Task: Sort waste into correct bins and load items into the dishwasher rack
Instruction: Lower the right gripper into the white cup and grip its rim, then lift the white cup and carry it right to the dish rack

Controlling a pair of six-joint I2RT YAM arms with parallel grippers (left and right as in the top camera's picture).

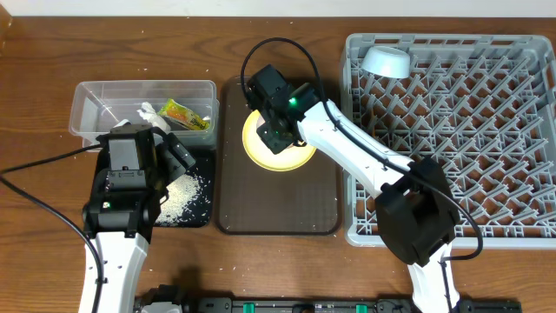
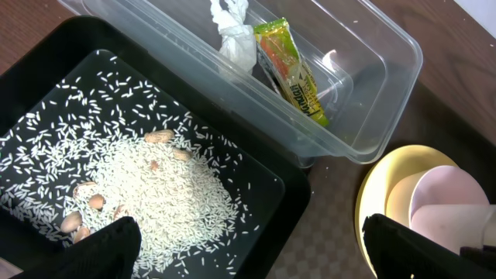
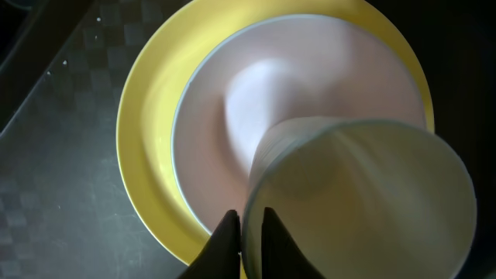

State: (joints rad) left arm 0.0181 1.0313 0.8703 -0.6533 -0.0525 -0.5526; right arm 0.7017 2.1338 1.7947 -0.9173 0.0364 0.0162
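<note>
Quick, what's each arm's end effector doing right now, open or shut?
Left end effector: open, holding nothing.
Right end effector: closed on the rim of the white cup.

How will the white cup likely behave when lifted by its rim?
The white cup looks rigid and light, so it probably lifts easily. Its glossy wall may slip or swing in the right tool's one-sided rim pinch.
</note>
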